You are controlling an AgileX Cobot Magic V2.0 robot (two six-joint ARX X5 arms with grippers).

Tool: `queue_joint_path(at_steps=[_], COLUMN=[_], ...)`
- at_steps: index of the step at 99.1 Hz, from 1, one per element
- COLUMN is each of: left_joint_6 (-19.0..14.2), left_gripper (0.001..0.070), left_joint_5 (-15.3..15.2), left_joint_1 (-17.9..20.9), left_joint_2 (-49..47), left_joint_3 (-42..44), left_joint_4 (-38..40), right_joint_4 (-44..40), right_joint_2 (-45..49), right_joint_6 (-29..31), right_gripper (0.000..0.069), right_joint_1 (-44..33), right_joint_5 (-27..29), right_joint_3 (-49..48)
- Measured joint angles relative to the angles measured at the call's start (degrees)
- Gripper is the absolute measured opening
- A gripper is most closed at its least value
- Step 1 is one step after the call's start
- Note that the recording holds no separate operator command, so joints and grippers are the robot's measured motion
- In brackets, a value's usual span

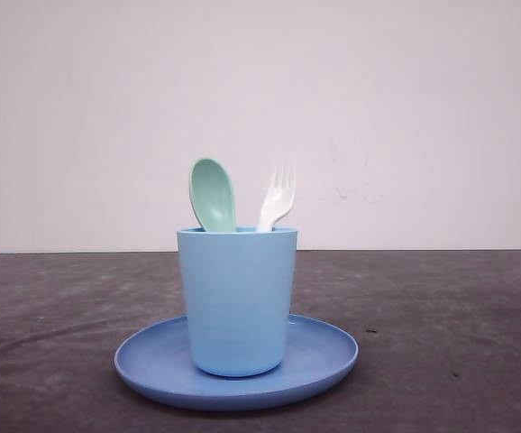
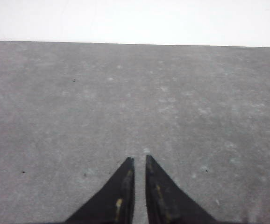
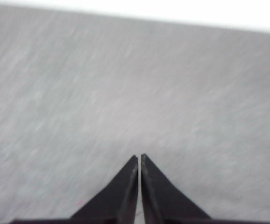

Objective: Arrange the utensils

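Stood handle-down inside a light blue cup, both utensils, with only their working ends rising above the rim. Toward the cup's left side, a pale mint-green spoon: oval bowl, smooth plastic, hollow face turned to the front camera, tilted slightly leftward off the vertical. Toward the cup's right side, a small white fork: four short tines pointing up, neck narrowing as it dropped behind the rim, leaning a little to the right. Kept apart above the rim, spoon bowl and fork tines, with a clear gap of wall showing between them; handles hidden by the cup's wall, so could not tell whether touching inside. Beneath the cup, a round blue plate, darker than the cup, shallow, its raised edge ringing the cup's base on all sides. Under the plate, a dark grey table, faintly mottled, with a white wall rising behind the cup. Hung over bare grey tabletop, the left gripper, black fingertips almost together with just a thin slit between, nothing held. Likewise the right gripper, tips pressed nearly shut, empty, surface below somewhat blurred.
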Motion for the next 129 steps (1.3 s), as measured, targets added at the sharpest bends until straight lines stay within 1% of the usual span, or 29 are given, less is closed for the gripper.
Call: queue_joint_path(at_steps=[9, 22, 40, 56, 63, 83, 101, 129], left_joint_6=[0.0, 0.0, 0.0, 0.0, 0.0, 0.0, 0.0, 0.0], left_gripper=[0.0017, 0.0017, 0.0017, 0.0017, 0.0017, 0.0017, 0.0017, 0.0017], left_joint_5=[0.0, 0.0, 0.0, 0.0, 0.0, 0.0, 0.0, 0.0], left_joint_1=[0.0, 0.0, 0.0, 0.0, 0.0, 0.0, 0.0, 0.0], left_joint_2=[0.0, 0.0, 0.0, 0.0, 0.0, 0.0, 0.0, 0.0], left_joint_3=[0.0, 0.0, 0.0, 0.0, 0.0, 0.0, 0.0, 0.0], left_joint_4=[0.0, 0.0, 0.0, 0.0, 0.0, 0.0, 0.0, 0.0], right_joint_4=[3.4, 8.9, 9.8, 11.4, 12.8, 12.9, 18.0, 18.5], right_joint_2=[-6.7, -17.2, -33.4, -43.1, -43.8, -43.6, -43.5, -43.6], right_joint_6=[-0.6, -0.5, -0.5, -0.5, -0.5, -0.5, -0.5, -0.5], right_gripper=[0.0008, 0.0008, 0.0008, 0.0008, 0.0007, 0.0007, 0.0007, 0.0007], right_joint_1=[-0.9, -2.2, -2.6, -2.6, -2.6, -2.6, -2.6, -2.9], right_joint_5=[0.1, -0.2, -1.6, -1.7, -1.7, -2.4, -4.5, -4.3], right_joint_3=[-6.4, -18.4, -34.1, -40.5, -41.6, -42.4, -45.7, -45.9])
